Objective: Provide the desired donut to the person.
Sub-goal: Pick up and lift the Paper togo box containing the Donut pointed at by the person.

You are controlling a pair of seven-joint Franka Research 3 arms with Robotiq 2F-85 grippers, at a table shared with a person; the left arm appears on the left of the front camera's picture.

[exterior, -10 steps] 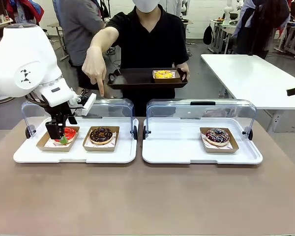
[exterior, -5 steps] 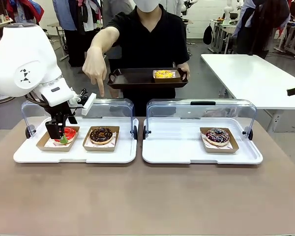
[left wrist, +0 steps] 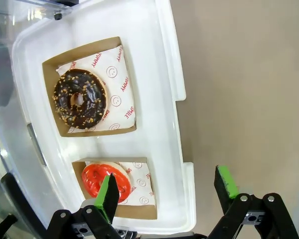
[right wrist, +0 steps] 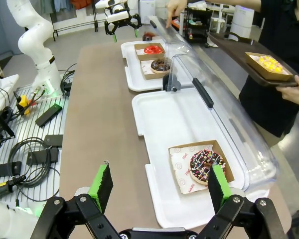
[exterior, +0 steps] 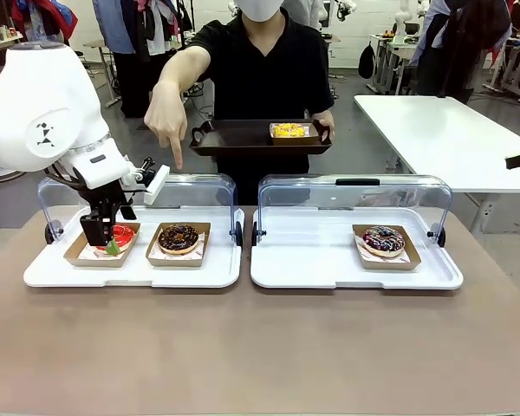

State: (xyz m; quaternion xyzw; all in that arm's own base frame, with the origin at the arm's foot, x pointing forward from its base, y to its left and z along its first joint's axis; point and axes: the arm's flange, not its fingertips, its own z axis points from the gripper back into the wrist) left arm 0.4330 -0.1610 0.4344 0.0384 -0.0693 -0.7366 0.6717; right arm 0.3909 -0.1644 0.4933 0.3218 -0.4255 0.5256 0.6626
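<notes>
The person (exterior: 262,65) stands across the table and points a finger (exterior: 177,160) down over the left white tray (exterior: 130,270). The other hand holds a dark tray (exterior: 243,139) with a yellow donut (exterior: 288,131). A chocolate donut (exterior: 178,237) (left wrist: 79,98) and a red-iced donut (exterior: 121,234) (left wrist: 105,180) lie in card boats on the left tray. My left gripper (exterior: 104,236) (left wrist: 167,191) hangs open above the red donut's boat, holding nothing. On the right tray lies a sprinkled chocolate donut (exterior: 383,239) (right wrist: 207,165). My right gripper (right wrist: 159,186) stands open well above it.
Both white trays have clear hinged lids (exterior: 355,195) standing open along the far side. Bare brown tabletop (exterior: 260,347) runs along the near side. Another white table (exterior: 442,130) stands at the back right.
</notes>
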